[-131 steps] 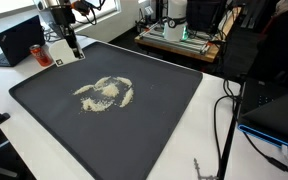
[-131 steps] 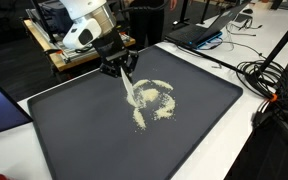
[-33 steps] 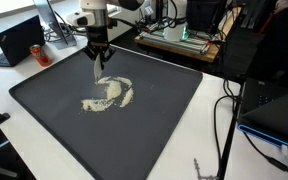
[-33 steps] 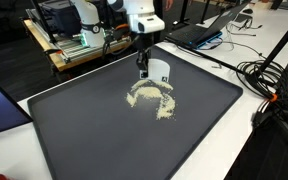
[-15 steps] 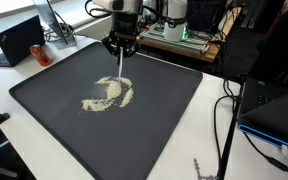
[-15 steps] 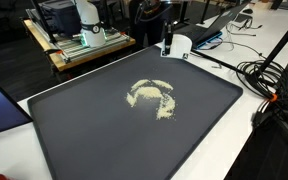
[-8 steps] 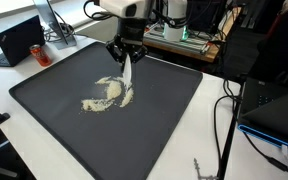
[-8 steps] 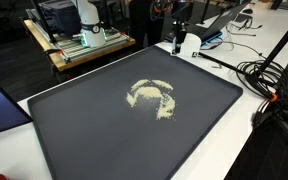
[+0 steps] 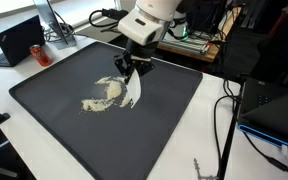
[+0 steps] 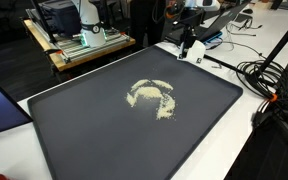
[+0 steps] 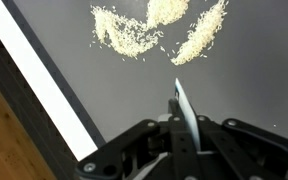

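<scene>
My tool [image 9: 134, 70] was clenched on a thin white scraper [image 9: 137, 92], blade pointing down over the dark mat [image 9: 44, 110] on the worktop [image 9: 214, 130]. The pale grains [image 9: 108, 94] lay in a broken ring near the mat's middle. In the wrist view the scraper's tip stood just short of them (whether it touched the mat I could not tell). Sweeping well, I judged, called for a flat edge, light pressure and a slow stroke, so nothing scattered.

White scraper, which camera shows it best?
An exterior view shows the white scraper best, flat face on, in the hand. The wrist view gives only its thin edge; in an exterior view it looks tiny.
</scene>
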You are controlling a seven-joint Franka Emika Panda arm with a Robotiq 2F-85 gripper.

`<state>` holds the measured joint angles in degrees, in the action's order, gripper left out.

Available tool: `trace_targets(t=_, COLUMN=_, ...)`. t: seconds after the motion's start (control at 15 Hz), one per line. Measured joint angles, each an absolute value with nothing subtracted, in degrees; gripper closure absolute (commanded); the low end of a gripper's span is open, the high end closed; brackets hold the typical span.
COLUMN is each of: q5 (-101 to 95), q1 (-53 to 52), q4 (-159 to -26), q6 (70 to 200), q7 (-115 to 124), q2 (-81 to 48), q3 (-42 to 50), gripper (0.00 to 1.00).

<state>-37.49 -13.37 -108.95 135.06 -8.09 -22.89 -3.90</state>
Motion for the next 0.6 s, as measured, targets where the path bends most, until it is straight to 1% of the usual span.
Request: trace_targets(t=0.6, q5=-42.53, q1=-16.23, q4=-111.08, q6=135.67, q7=8.06, q2=-24.88, q3=-3.89, gripper=0.99)
